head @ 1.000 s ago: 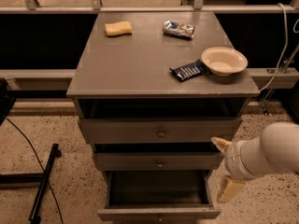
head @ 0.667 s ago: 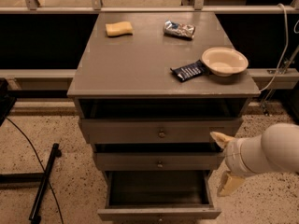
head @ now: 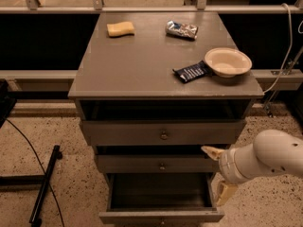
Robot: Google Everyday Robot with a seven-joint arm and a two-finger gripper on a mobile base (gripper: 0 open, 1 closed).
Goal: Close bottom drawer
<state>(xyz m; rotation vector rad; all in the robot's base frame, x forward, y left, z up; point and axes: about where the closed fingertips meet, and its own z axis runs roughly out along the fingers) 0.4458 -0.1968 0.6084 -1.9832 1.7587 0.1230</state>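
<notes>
The arm (head: 279,155) is a smooth, rounded white shell, narrowing into a ringed pale-grey wrist collar (head: 230,167). From it the gripper (head: 212,176), low at about 4 o'clock in the view, shows two flat cream-yellow fingers (head: 211,150), set apart from each other

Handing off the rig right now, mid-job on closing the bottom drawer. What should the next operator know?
End effector: open, holding nothing, at the right edge of the cabinet, beside the middle drawer.
Bottom drawer: pulled well out, front untouched.
Done: no push made yet, judging by the drawer.
Left: probably bring the end effector in front of the drawer front and push it in flush.
</notes>
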